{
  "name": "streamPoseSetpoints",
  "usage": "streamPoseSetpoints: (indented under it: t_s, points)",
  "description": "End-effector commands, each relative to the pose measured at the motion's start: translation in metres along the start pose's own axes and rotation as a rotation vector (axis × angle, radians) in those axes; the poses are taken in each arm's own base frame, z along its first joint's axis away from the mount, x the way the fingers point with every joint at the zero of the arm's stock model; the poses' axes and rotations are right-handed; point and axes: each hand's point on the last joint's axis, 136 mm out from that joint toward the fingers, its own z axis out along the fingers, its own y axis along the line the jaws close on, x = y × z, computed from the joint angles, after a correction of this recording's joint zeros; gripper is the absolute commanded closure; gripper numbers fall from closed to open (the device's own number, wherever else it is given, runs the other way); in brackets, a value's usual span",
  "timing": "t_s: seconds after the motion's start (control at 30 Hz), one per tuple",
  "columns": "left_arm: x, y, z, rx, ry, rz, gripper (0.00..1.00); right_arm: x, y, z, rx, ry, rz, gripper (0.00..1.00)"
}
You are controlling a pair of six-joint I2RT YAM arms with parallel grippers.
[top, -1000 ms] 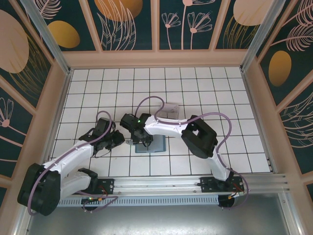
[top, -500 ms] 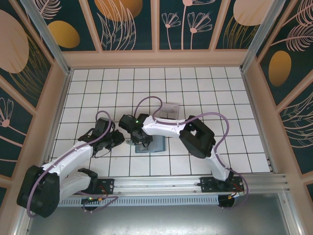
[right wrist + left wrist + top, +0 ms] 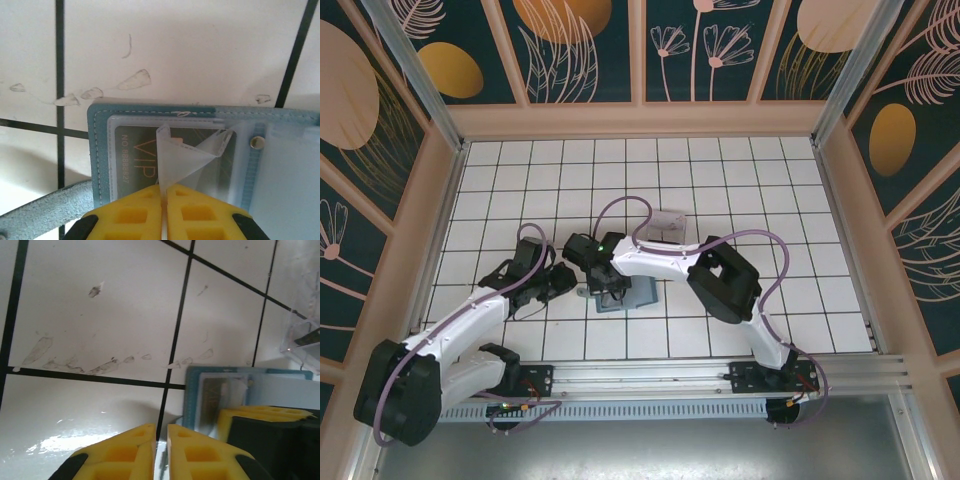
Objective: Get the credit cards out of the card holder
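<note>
The teal-blue card holder [image 3: 632, 296] [image 3: 98, 150] lies open on the white tiles. A black card [image 3: 135, 160] printed VIP sits under its clear plastic sleeve [image 3: 187, 155]. My right gripper [image 3: 611, 282] [image 3: 164, 192] hangs over the holder, its yellow fingers shut on a folded-up flap of that sleeve. My left gripper [image 3: 567, 284] [image 3: 160, 432] is just left of the holder, nearly shut and empty, near the grey strap [image 3: 45, 210] that runs from the holder's left edge. In the left wrist view the holder [image 3: 192, 395] shows with a yellow right finger [image 3: 260, 422] over it.
A clear plastic tray [image 3: 667, 224] [image 3: 300, 335] stands one tile behind the holder. Wooden-framed walls close the tiled floor on three sides, and the arms' rail [image 3: 650, 385] runs along the near edge.
The right gripper's jaws have closed on the sleeve flap, and that arm has edged slightly left. The left arm and the holder have stayed in place.
</note>
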Motion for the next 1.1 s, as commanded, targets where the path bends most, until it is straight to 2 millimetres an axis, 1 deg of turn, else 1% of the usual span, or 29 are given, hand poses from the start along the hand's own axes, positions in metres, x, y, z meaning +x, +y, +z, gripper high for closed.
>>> streamPoseSetpoints:
  t_s: [0.0,0.23,0.53,0.77,0.87,1.07]
  points:
    - [-0.009,-0.015,-0.008,0.044,-0.016,0.032,0.84,-0.008,0.010,-0.018,-0.062,-0.045,-0.017,0.90]
    - [-0.014,-0.023,-0.011,0.069,-0.033,0.041,0.85,-0.006,0.016,-0.018,-0.132,-0.042,-0.014,0.90]
    - [-0.019,-0.040,-0.018,0.147,-0.048,0.058,0.86,-0.011,0.020,-0.029,-0.214,-0.072,-0.034,0.91]
    - [-0.014,-0.048,-0.024,0.193,-0.034,0.067,0.86,-0.008,0.020,-0.034,-0.326,-0.054,-0.019,0.91]
    - [-0.009,-0.051,-0.024,0.218,-0.013,0.085,0.88,-0.006,0.022,-0.038,-0.399,-0.051,-0.015,0.92]
    - [0.000,-0.047,-0.019,0.232,0.021,0.066,0.90,-0.005,0.023,-0.046,-0.489,-0.051,-0.043,0.94]
